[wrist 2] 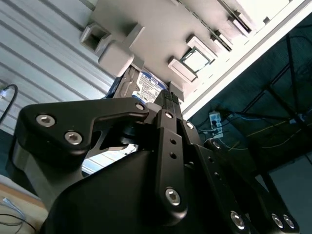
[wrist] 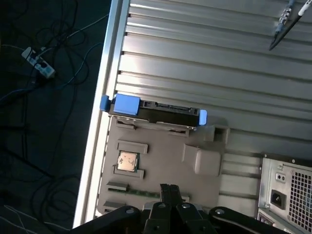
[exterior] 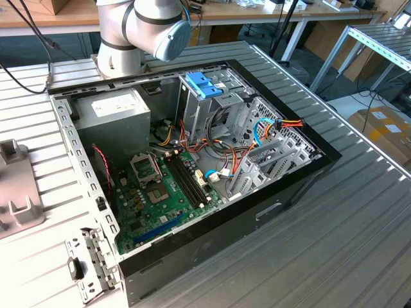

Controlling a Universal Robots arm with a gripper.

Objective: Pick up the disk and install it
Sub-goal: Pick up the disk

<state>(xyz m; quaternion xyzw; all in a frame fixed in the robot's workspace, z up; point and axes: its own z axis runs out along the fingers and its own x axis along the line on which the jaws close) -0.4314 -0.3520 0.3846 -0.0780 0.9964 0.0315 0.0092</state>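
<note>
The disk (wrist: 153, 111) is a dark flat drive with bright blue rails and a blue tab. In the first wrist view it stands on edge at the far end of a grey holder tray (wrist: 161, 146), near the table's edge. The second wrist view shows its labelled face (wrist 2: 146, 83) just past my fingertips. My gripper (wrist: 169, 187) hangs over the tray, short of the disk and not touching it. Its black fingers (wrist 2: 168, 105) are pressed together with nothing between them.
A processor chip (wrist: 128, 162) lies in a pocket of the tray. The open computer case (exterior: 192, 160) holds a grey power-supply box (exterior: 119, 112), a pale blue bracket (exterior: 203, 83) on the drive cage and a green motherboard (exterior: 160, 199). The case's corner (wrist: 287, 195) is beside the tray.
</note>
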